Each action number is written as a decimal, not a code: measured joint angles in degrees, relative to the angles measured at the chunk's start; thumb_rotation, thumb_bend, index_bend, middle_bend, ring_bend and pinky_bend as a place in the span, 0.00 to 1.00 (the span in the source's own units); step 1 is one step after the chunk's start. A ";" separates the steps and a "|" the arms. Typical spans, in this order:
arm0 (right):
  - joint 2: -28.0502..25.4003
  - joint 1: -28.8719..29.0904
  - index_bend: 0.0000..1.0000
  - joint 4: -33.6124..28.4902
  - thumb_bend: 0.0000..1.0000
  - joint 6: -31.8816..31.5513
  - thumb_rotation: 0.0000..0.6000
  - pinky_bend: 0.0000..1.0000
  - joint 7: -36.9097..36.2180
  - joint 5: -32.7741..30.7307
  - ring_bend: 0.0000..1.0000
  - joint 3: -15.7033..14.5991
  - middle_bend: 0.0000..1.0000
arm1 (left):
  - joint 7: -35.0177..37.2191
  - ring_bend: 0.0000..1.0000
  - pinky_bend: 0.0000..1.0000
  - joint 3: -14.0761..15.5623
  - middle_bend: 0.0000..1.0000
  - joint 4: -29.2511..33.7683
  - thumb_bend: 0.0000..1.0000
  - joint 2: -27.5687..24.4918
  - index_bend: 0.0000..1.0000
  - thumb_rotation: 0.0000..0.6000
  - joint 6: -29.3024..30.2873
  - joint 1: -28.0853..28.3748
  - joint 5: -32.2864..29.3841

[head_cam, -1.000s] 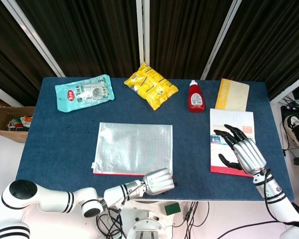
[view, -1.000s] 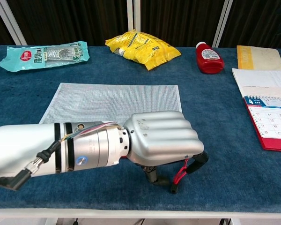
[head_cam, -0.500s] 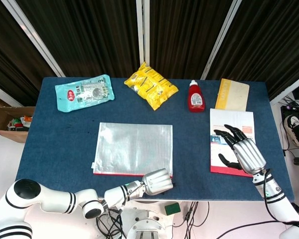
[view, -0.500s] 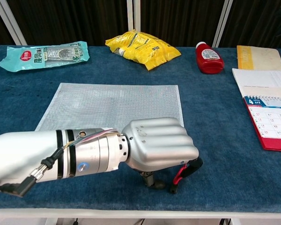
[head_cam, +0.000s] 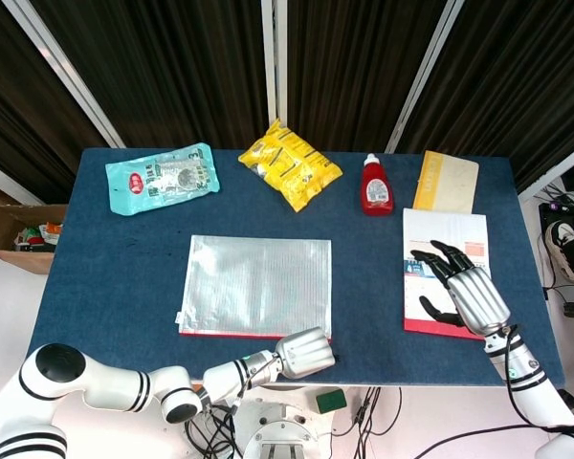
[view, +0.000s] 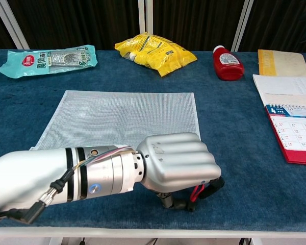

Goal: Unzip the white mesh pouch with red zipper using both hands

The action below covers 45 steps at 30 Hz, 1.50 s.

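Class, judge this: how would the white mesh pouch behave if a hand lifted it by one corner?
The white mesh pouch lies thin and flat on the cloth, so it would probably droop rather than stay stiff. It shows no bulge, so it likely feels light. Its mesh may snag or slide easily.

Mesh pouches: we count one, the white mesh pouch with its red zipper edge.
Snack packets: we count two, a teal packet and a yellow packet.
Bottles: we see one red bottle with a white cap.
Envelopes: we see one yellow envelope.
Calendars: we count one desk calendar.
Cardboard boxes: we see one cardboard box, off the table's edge.
Robot hands: we count two, the left hand and the right hand.
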<state>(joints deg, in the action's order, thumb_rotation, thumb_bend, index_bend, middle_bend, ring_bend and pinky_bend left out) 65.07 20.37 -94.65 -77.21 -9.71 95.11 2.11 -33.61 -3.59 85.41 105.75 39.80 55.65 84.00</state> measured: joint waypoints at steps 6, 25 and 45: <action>0.00 -0.01 0.17 -0.05 0.35 0.04 1.00 0.19 0.05 0.03 0.07 -0.02 0.27 | -0.47 0.72 0.86 0.70 0.81 -0.24 0.25 -0.27 0.49 1.00 0.34 0.08 -0.75; 0.40 0.16 0.17 -0.71 0.35 0.46 1.00 0.19 1.04 0.07 0.07 -0.07 0.27 | 0.00 0.72 0.86 2.35 0.80 -0.27 0.27 -0.76 0.57 1.00 2.96 -0.43 -0.19; -0.61 0.39 0.17 -1.10 0.35 1.06 1.00 0.19 0.83 0.08 0.07 -0.13 0.27 | 5.75 0.72 0.86 3.34 0.81 1.68 0.41 -2.49 0.60 1.00 9.78 -3.44 2.11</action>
<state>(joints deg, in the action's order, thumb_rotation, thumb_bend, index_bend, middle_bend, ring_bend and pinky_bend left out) 64.47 20.76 -95.75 -76.15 -8.88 95.19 1.99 -27.86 -0.25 87.09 103.26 49.58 52.21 86.11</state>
